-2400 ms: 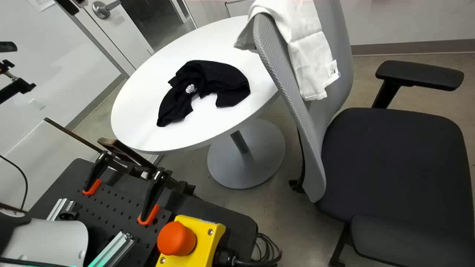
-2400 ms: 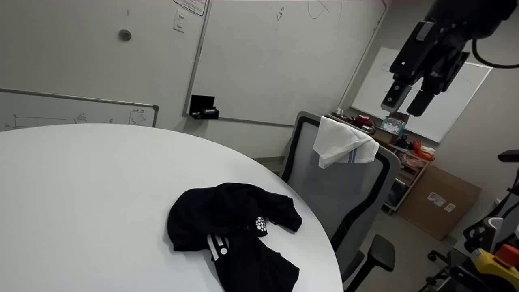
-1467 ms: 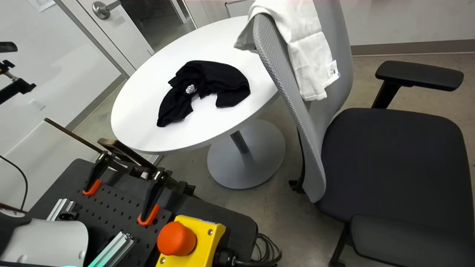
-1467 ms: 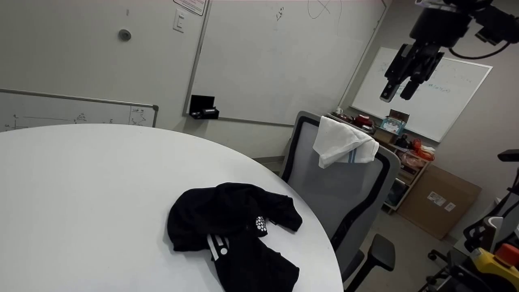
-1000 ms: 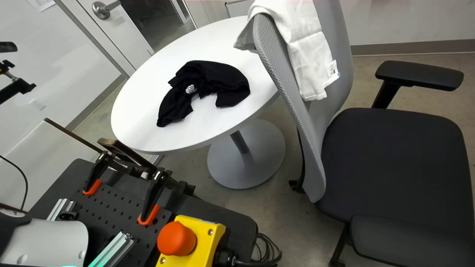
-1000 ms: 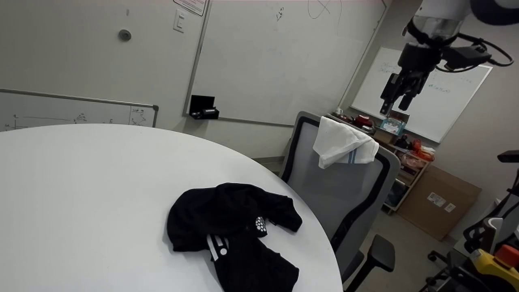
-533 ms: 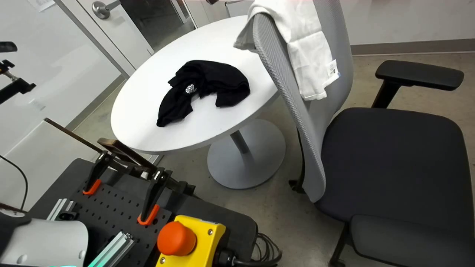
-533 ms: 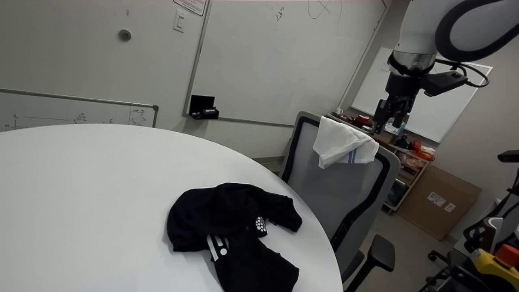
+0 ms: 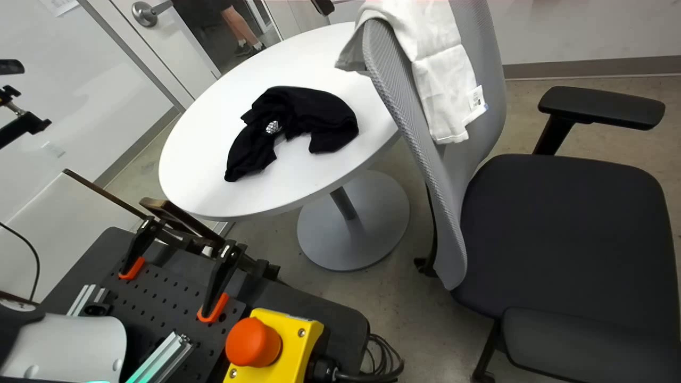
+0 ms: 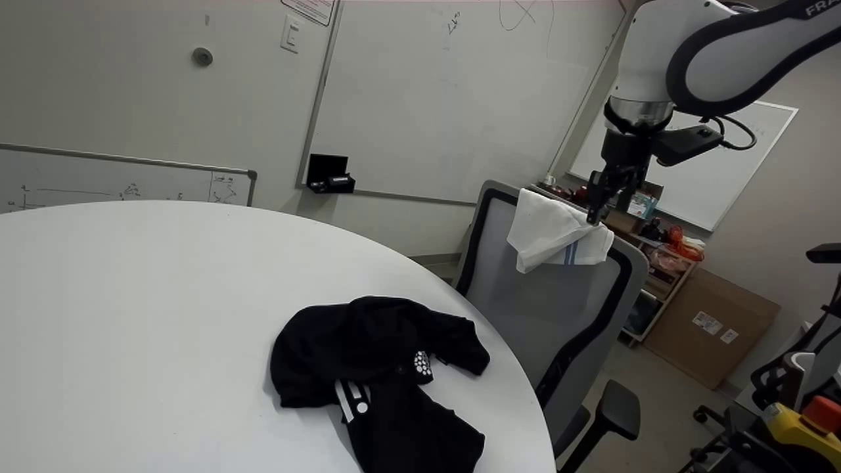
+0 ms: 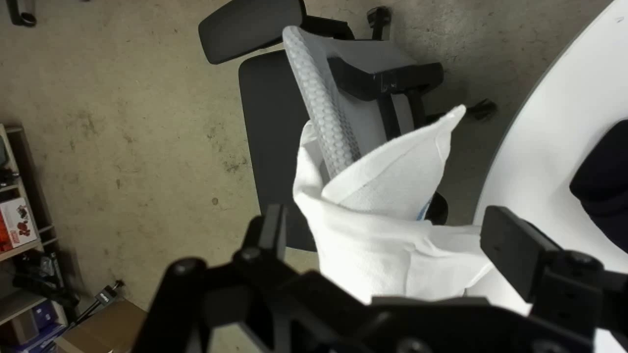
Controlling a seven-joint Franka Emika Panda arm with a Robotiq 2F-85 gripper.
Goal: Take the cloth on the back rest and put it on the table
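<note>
Wrist view: the cloth (image 11: pixel 378 255) lies over the top edge of the back rest (image 11: pixel 319 93), a corner pointing off it toward the table (image 11: pixel 539 171). In an exterior view its long axis runs down the back rest's front, the end with the tag (image 9: pixel 476 98) toward the seat (image 9: pixel 564 234); a shorter flap (image 10: pixel 542 236) hangs down the rear. The cloth is white, softly creased and folded over at the flap, where blue stripes (image 10: pixel 571 253) show. Above the back rest is the gripper (image 11: pixel 386 228), its fingers (image 11: pixel 510 250) wide apart, cloth showing between them in the wrist view; whether they touch it I cannot tell. Half a second ago it stood farther from the cloth; now, in an exterior view, a fingertip overlaps the cloth's upper edge. The cloth hangs as before. Legs (image 9: pixel 239 26) now show well apart from the back rest.
</note>
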